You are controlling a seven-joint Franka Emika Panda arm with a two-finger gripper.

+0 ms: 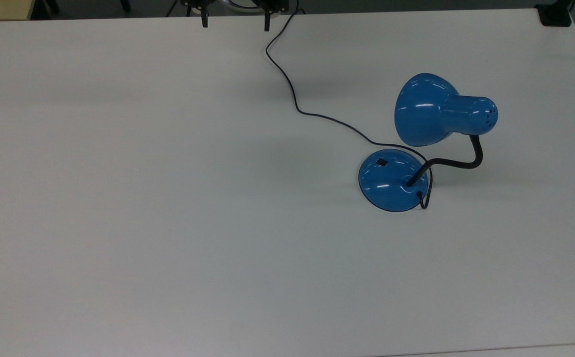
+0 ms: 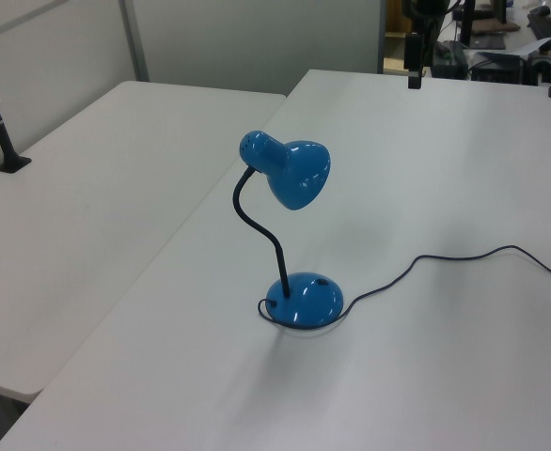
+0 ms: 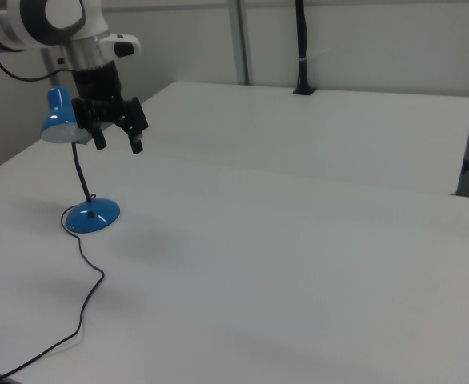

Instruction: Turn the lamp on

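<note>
In the right view, the blue desk lamp (image 3: 81, 172) stands at the far left of the white surface (image 3: 298, 264), its cord (image 3: 82, 308) trailing toward the near edge. The gripper (image 3: 119, 141) hangs above, fingers spread, just right of the shade.

The top view is looking steeply down from high above the worktop (image 1: 168, 223), with the gripper (image 1: 235, 21) hanging at its upper edge. The left view is looking along the worktop (image 2: 445, 376) from beside the lamp (image 2: 290, 235), which is sitting near its middle. The right view is facing across the worktop (image 3: 298, 280) from the opposite side, farther off, with the lamp (image 3: 78, 172) at the right view's left. All three are sharing the lamp (image 1: 426, 144) and its cord (image 1: 307, 111).
</note>
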